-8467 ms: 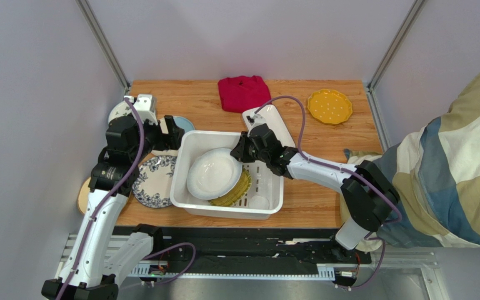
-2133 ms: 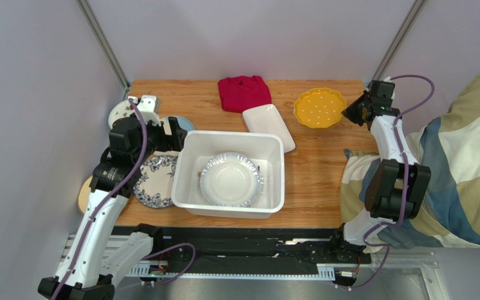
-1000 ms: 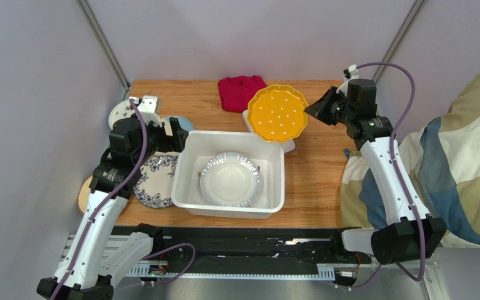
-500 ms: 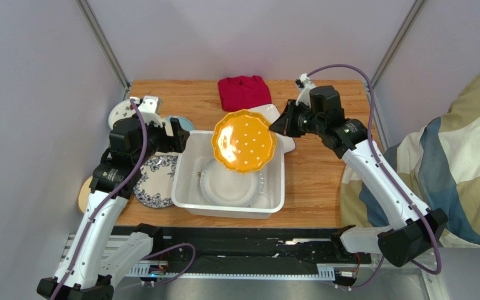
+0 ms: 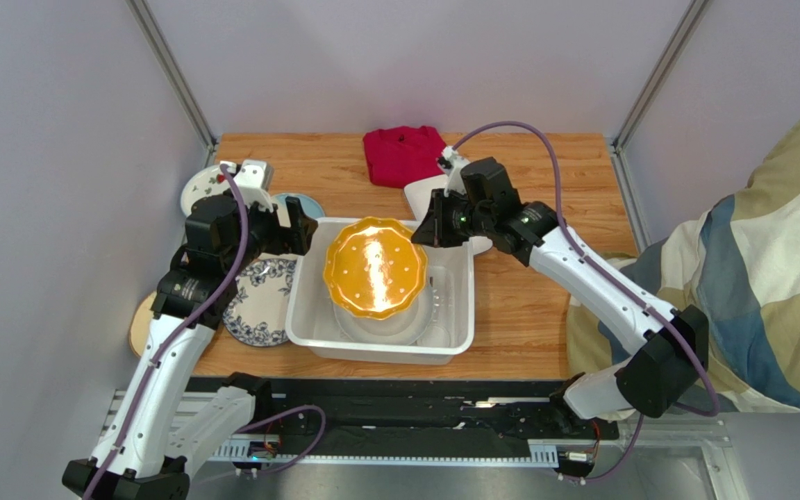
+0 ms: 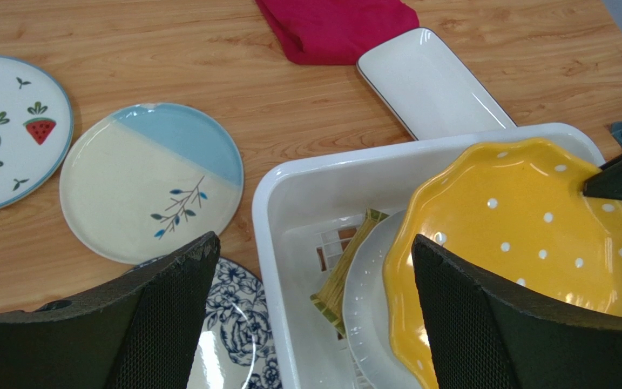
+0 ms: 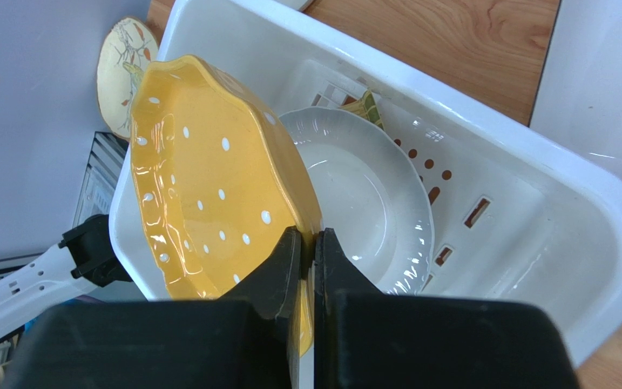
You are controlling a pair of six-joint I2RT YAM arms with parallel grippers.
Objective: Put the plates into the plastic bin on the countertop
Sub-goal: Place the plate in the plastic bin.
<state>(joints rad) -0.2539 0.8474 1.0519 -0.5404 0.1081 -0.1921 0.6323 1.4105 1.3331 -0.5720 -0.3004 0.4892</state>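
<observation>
My right gripper (image 5: 430, 231) (image 7: 307, 237) is shut on the rim of the yellow scalloped plate (image 5: 375, 267) (image 7: 213, 174) (image 6: 517, 243) and holds it tilted just above the white plastic bin (image 5: 456, 313) (image 7: 525, 203) (image 6: 290, 186). In the bin lie a white round plate (image 7: 371, 203) (image 6: 367, 300) and under it a greenish woven-look plate (image 6: 347, 271). My left gripper (image 5: 287, 231) (image 6: 314, 324) is open and empty over the bin's left rim. Left of the bin lie a blue floral plate (image 5: 253, 302), a cream-and-blue sprig plate (image 6: 152, 190) and a watermelon-print plate (image 6: 6, 134). A white rectangular plate (image 6: 432, 85) lies behind the bin.
A folded red cloth (image 5: 404, 153) lies at the table's back edge. Another plate (image 5: 140, 325) sticks out under the left arm at the table's left edge. Grey walls close in the left and back. A patchwork cloth lies at the right.
My right gripper has carried the yellow plate leftward and down from above the bin's back rim to over the bin's middle. The left arm has not moved.
</observation>
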